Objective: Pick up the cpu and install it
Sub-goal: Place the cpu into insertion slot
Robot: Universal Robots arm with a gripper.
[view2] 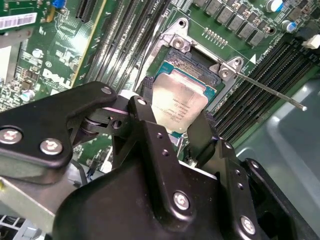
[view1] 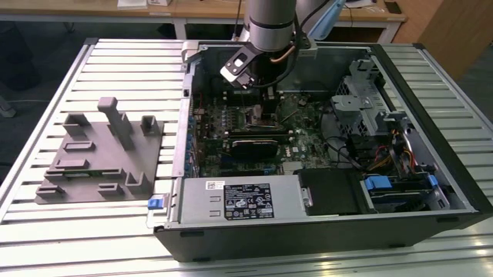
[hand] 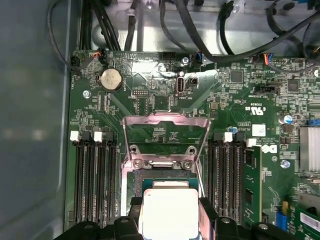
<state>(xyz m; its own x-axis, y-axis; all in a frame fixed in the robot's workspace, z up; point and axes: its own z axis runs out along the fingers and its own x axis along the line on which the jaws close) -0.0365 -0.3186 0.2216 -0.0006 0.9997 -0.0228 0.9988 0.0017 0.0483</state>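
Silver cpu (view2: 181,102) clamped in gripper (view2: 172,119), over open socket (view2: 194,61). Install step. Seating likely calls for square alignment and gentle lowering.

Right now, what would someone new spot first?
Probably the shiny silver cpu, held between the black fingers at the open socket on the green board. In the exterior view, the arm reaches down into the open computer case, with a grey fixture on the exterior view's left.
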